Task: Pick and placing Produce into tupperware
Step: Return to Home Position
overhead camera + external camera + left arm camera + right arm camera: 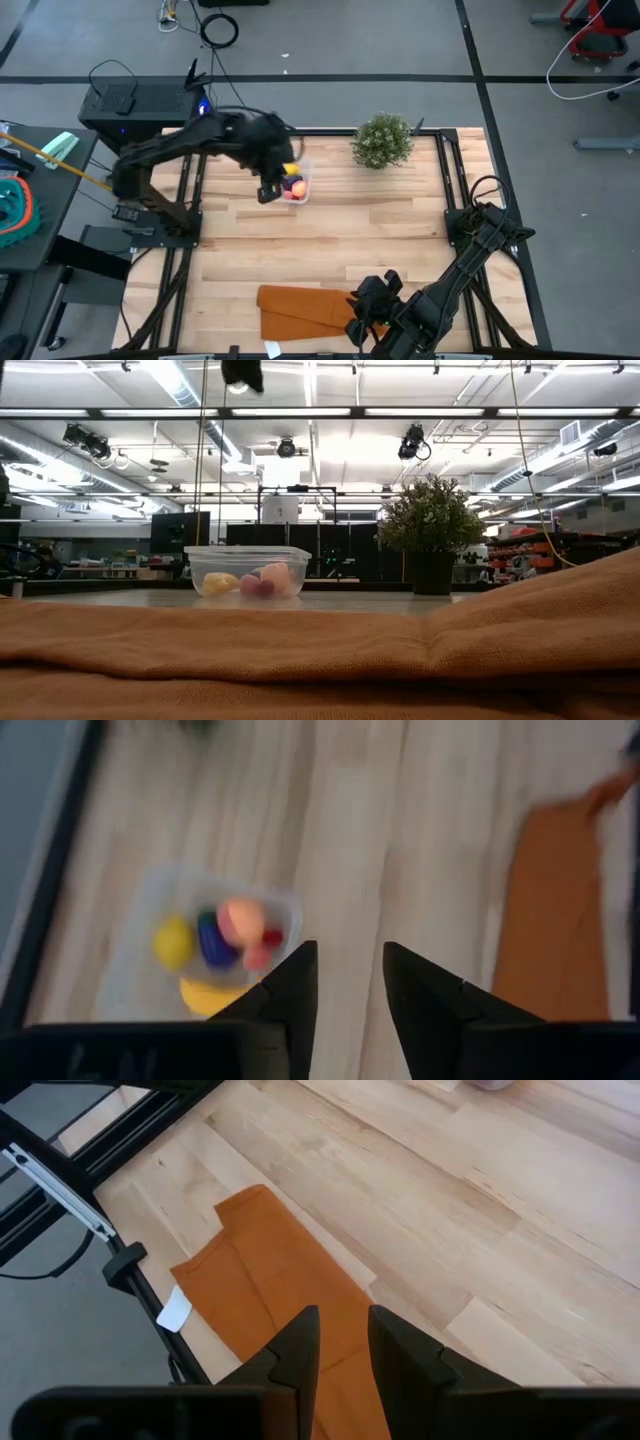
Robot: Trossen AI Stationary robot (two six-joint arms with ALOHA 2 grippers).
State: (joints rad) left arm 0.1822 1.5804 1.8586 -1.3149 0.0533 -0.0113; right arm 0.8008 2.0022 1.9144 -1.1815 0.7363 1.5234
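The clear tupperware [300,176] stands on the table's far left part. Inside it lie a yellow lemon [173,942], a dark purple piece [211,944], a red-peach round fruit [240,918], a tiny red piece [272,936] and a yellow banana [206,996]. My left gripper [350,968] hangs open above the tupperware's near side, nothing between its fingers; it also shows from above [268,192]. My right gripper [343,1328] hovers open, with a narrow gap, over the orange-brown cloth [270,1270] at the table's near edge.
A green bushy plant [383,140] in a dark pot stands at the far edge, right of the tupperware. The folded cloth [300,310] lies at the near edge and fills the low view's foreground [320,650]. Bare wood lies between them.
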